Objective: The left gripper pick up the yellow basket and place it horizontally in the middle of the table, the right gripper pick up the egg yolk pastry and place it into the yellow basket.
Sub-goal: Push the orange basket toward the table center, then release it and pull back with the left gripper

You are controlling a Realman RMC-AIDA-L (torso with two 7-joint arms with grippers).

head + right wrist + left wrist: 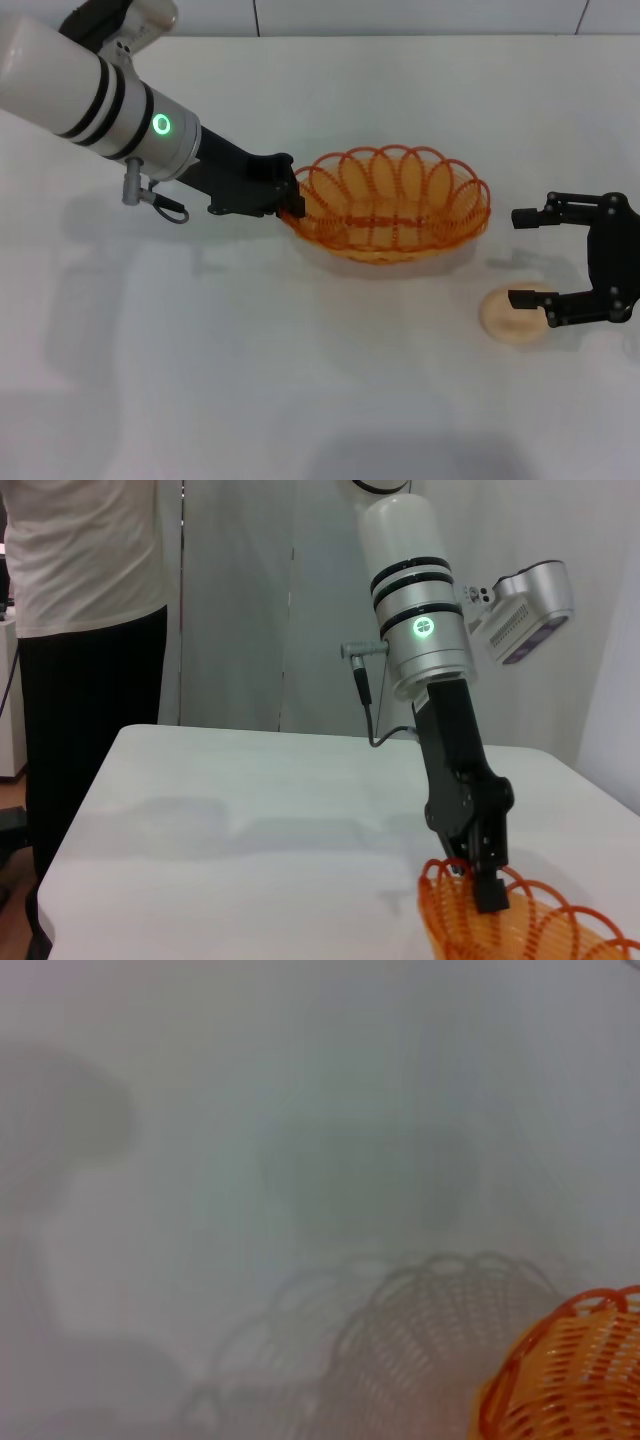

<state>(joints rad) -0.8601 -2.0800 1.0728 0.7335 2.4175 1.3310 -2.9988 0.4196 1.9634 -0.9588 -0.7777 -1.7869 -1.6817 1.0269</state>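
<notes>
The yellow basket (390, 205) is near the middle of the table (300, 380), long side across my view. Its shadow falls on the table under it. My left gripper (290, 200) is shut on the rim at the basket's left end. The right wrist view shows this grip (485, 885) on the basket (520, 925). The left wrist view shows only a corner of the basket (570, 1370) above its shadow. The egg yolk pastry (508, 317) lies on the table to the right of the basket. My right gripper (528, 258) is open above the pastry, its near finger over the pastry's top edge.
A person in a white shirt and dark trousers (90, 630) stands beside the table's left edge in the right wrist view. The table's back edge meets a wall (400, 15) in the head view.
</notes>
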